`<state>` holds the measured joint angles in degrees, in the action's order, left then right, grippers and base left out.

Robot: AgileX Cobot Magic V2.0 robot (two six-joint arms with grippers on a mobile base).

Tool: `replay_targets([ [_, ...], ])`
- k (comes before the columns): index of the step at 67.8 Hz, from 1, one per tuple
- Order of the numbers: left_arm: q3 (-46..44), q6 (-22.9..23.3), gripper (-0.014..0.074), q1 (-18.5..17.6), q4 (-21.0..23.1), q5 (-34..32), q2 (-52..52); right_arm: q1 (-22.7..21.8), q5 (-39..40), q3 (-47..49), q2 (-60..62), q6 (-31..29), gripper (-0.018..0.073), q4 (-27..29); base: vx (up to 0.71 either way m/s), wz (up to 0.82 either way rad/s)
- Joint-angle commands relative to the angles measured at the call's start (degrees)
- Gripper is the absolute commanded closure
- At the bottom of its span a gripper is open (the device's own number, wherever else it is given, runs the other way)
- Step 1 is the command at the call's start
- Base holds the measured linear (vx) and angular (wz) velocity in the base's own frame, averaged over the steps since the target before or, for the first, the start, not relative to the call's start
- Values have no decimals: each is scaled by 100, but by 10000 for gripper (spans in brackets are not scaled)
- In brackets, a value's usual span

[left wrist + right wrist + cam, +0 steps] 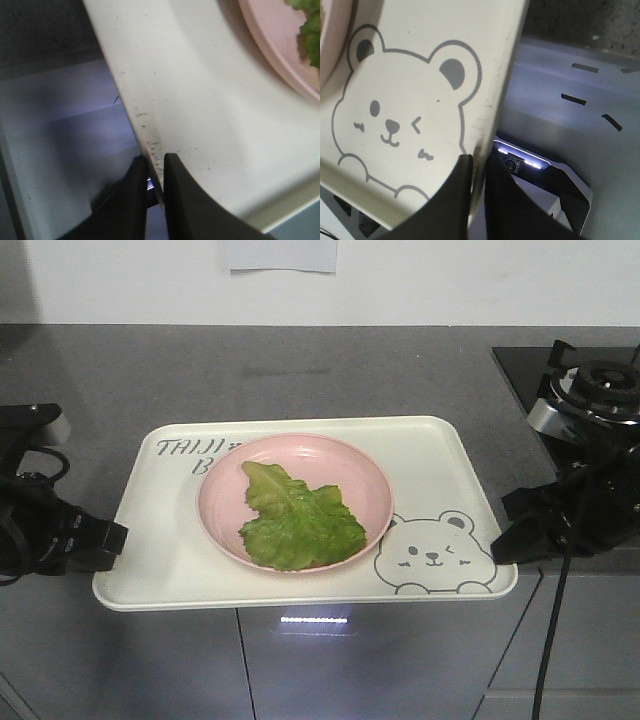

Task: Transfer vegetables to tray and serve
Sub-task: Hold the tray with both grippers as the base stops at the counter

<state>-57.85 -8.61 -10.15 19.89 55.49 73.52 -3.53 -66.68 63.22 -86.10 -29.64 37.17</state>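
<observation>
The vegetables, one crinkled green lettuce leaf (296, 522), lie in a round pink plate (220, 502) that stands on the cream-white tray (440, 465). The tray overhangs the counter's front edge. My left gripper (118, 538) is shut on the tray's left rim (150, 135), one finger above and one below. My right gripper (497, 552) is shut on the tray's right rim (495, 100) beside the winking bear drawing (395, 110). In the left wrist view a corner of the pink plate (280, 50) and a bit of the leaf (310, 35) show at the top right.
A dark grey counter (300, 370) runs behind the tray up to a white wall. A black hob with a gas burner (600, 385) sits at the far right. Grey cabinet fronts (380, 660) lie below the tray's front edge.
</observation>
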Motion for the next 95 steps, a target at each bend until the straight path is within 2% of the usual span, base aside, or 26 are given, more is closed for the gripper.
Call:
replay_targets([
  [1, -177, -68, 602, -85, 394, -298, -187, 83, -492, 151, 244, -339, 562, 573, 15, -5],
  [95, -177, -68, 602, -85, 394, -298, -187, 83, -492, 151, 244, -339, 562, 573, 13, 2],
])
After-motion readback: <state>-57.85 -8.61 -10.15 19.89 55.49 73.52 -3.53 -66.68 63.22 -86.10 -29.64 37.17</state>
